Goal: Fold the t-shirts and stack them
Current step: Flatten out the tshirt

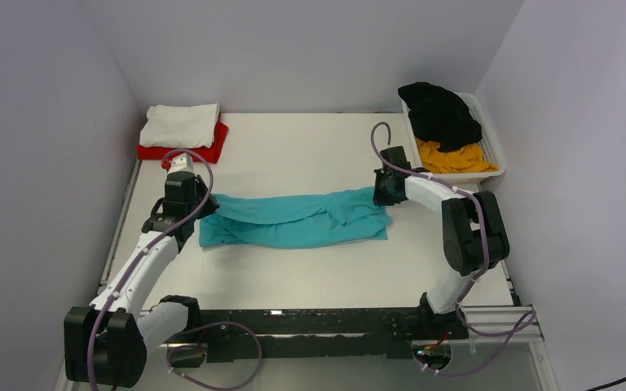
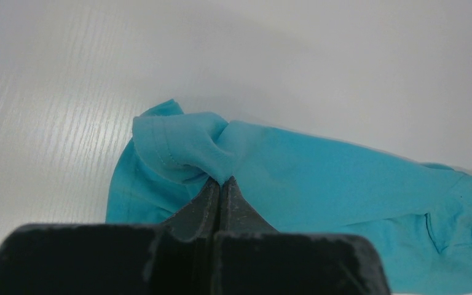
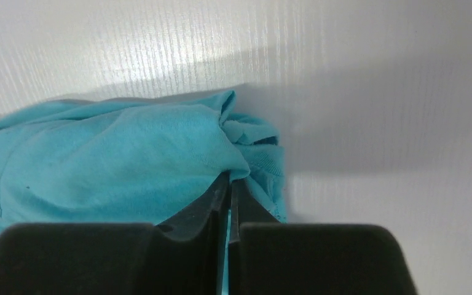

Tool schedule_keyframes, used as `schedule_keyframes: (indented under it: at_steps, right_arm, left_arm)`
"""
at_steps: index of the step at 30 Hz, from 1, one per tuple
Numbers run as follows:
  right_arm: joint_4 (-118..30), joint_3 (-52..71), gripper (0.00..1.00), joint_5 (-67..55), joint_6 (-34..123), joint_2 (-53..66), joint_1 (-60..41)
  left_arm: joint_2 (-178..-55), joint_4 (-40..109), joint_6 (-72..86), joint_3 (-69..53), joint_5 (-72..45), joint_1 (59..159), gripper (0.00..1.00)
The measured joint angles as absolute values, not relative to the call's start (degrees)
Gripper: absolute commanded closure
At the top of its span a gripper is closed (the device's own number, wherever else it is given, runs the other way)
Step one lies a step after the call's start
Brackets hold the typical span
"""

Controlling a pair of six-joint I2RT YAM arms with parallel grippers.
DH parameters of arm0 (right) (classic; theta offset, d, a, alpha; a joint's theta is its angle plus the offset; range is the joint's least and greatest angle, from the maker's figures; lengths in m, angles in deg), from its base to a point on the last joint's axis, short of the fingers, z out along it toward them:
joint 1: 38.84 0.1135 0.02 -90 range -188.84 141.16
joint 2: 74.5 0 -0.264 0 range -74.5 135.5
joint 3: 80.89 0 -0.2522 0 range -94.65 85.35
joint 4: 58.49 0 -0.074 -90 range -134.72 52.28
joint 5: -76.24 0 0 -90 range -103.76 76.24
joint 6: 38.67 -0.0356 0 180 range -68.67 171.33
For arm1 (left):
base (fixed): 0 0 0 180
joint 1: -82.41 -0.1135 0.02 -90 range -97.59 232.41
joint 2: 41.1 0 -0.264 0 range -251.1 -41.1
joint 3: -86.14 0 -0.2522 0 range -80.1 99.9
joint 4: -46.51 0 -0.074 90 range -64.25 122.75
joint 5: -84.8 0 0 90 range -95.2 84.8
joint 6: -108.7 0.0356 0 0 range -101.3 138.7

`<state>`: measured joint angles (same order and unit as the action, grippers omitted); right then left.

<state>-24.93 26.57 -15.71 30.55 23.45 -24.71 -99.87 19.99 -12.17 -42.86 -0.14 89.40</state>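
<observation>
Teal t-shirt (image 1: 293,220): laid out as a long, part-folded band across the middle of the table (image 1: 293,147), flat on the surface between the two arms, more rumpled toward the right end.
Left gripper (image 2: 221,183): jaws pressed together on a bunched fold of stitched hem at the band's left end.
Right gripper (image 3: 230,178): jaws closed to a thin slit, nipping a gathered edge of cloth at the band's right end.
Handling, as judged: light, limp, without stiffness; prone to sag and crease between the two grips; not fragile; liable to slide out of so small a pinch under a hard pull.
Where to hold, as judged: at hems or corners, both ends together, under mild tension to keep the fold line straight.
Other shirts: white t-shirt (image 1: 181,125) folded on top of red t-shirt (image 1: 212,147) at the far left; black t-shirt (image 1: 440,112) heaped over yellow-orange t-shirt (image 1: 452,159) in the basket (image 1: 493,151) at the far right.
Top view alone: full length of the band, the stack, the basket, both arm poses; fingertips too small to read.
Left wrist view alone: hem stitching and how little cloth sits between the tips.
Right wrist view alone: layered, crumpled edge beside the tips.
</observation>
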Motion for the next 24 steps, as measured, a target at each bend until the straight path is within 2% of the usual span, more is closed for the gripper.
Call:
schedule_keyframes:
  at_steps: [9, 17, 21, 24]
  right_arm:
    - [-24.1, 26.6, 1.00, -18.8, 30.3, 19.0, -24.4]
    - [-24.2, 27.1, 1.00, -20.5, 31.4, 0.9, -24.0]
    - [-28.3, 31.2, 1.00, -17.9, 31.5, -9.2, -24.0]
    - [-32.1, 33.4, 1.00, -16.2, 31.6, -12.3, -24.0]
  left_arm:
    - [-99.6, 19.6, -12.0, -42.4, 0.6, 89.4, 1.00]
    - [-94.6, 18.2, -12.0, -40.3, 0.7, 89.4, 1.00]
    - [-90.4, 18.5, -12.0, -40.2, 0.4, 89.4, 1.00]
    - [-88.8, 20.3, -12.0, -40.1, 0.0, 89.4, 1.00]
